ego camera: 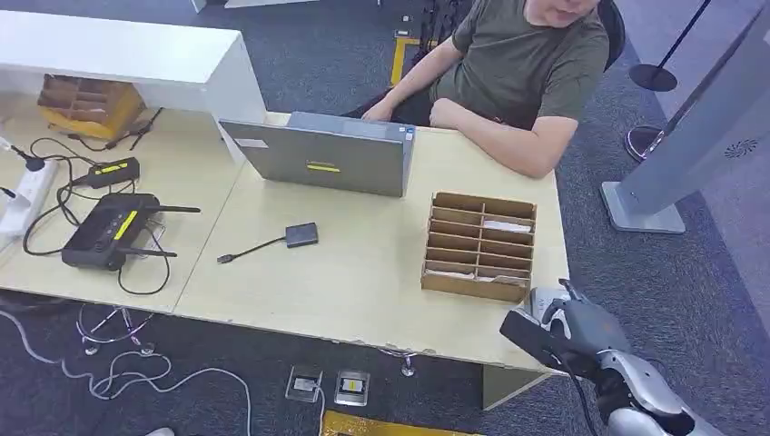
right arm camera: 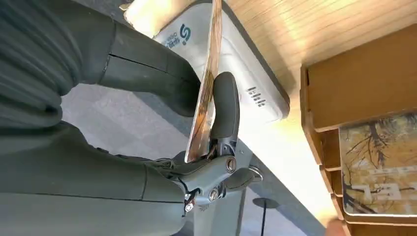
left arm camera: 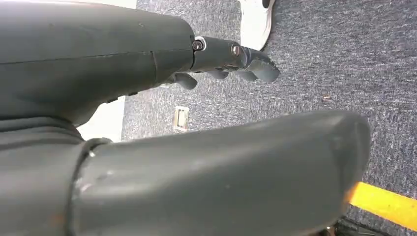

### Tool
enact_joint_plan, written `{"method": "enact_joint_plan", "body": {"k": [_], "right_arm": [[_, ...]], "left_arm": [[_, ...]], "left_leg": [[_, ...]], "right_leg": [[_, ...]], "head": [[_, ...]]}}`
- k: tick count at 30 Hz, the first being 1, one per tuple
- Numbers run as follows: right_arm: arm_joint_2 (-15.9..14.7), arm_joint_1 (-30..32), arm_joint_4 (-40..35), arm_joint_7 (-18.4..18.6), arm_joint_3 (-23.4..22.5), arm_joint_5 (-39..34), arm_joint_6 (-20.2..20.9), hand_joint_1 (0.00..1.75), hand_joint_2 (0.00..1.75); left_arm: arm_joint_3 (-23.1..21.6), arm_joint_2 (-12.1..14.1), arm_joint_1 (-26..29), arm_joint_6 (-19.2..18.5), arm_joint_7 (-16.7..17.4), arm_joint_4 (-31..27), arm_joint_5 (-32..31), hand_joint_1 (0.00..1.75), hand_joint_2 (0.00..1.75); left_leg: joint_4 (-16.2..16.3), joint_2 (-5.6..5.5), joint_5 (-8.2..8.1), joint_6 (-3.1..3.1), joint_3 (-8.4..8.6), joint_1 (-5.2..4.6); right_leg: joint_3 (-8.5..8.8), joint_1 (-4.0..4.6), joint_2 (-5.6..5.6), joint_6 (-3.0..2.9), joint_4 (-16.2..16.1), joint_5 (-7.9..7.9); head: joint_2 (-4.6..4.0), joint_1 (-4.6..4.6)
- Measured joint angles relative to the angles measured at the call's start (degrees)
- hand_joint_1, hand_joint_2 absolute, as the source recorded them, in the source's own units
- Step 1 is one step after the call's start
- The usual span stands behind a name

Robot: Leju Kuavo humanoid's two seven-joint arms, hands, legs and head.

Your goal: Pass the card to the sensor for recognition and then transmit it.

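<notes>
We hold the card (right arm camera: 206, 83) edge-on in our right hand (ego camera: 572, 331), pinched between the thick thumb and a dark finger (right arm camera: 225, 105), right over the white card reader (right arm camera: 246, 73) that sits at the desk's (ego camera: 363, 272) near right corner, just beside the cardboard slot organizer (ego camera: 479, 245). From the right wrist view the card stands nearly upright against the reader's top, and we cannot tell whether it touches. Our left hand (left arm camera: 236, 61) hangs over the carpet with its fingers stretched open and nothing in them.

We judge the step in hand to be the sensing. To do it well we should tilt the card flatter so its face meets the reader's top, keep the pinch firm near the card's edge, and pause there. Then comes the handover, probably to the person (ego camera: 518, 73) seated at the far edge behind the laptop (ego camera: 322, 159).
</notes>
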Motion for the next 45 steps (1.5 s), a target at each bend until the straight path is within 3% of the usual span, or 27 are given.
{"method": "enact_joint_plan", "body": {"k": [19, 36, 45], "right_arm": [[-0.5, -0.6, 0.1, 1.4, -1.9, -2.1, -2.5, 1.75, 1.75], [-0.8, 2.8, 2.6, -1.1, -3.0, -6.5, -6.8, 1.75, 1.75], [-0.8, 2.8, 3.6, -1.1, -3.1, -6.6, -7.1, 1.75, 1.75]], "left_arm": [[0.0, 0.0, 0.0, 0.1, 0.0, 0.0, 0.1, 0.0, 0.0], [0.0, 0.0, 0.1, 0.2, 0.0, 0.0, 0.5, 0.0, 0.0], [0.0, 0.0, 0.1, 0.1, -0.6, 0.0, 0.5, 0.0, 0.0]], "left_leg": [[0.0, 0.0, 0.0, 0.0, 0.01, 0.0], [0.0, 0.03, 0.0, 0.0, 0.02, 0.0], [0.0, 0.09, 0.0, 0.0, 0.06, 0.0]], "right_leg": [[0.0, 0.0, 0.0, 0.0, 0.0, 0.0], [0.0, 0.0, 0.03, 0.0, 0.0, 0.0], [0.03, 0.0, 0.06, 0.0, 0.0, 0.01]], "head": [[0.0, 0.0], [0.0, 0.02], [0.0, 0.0]]}}
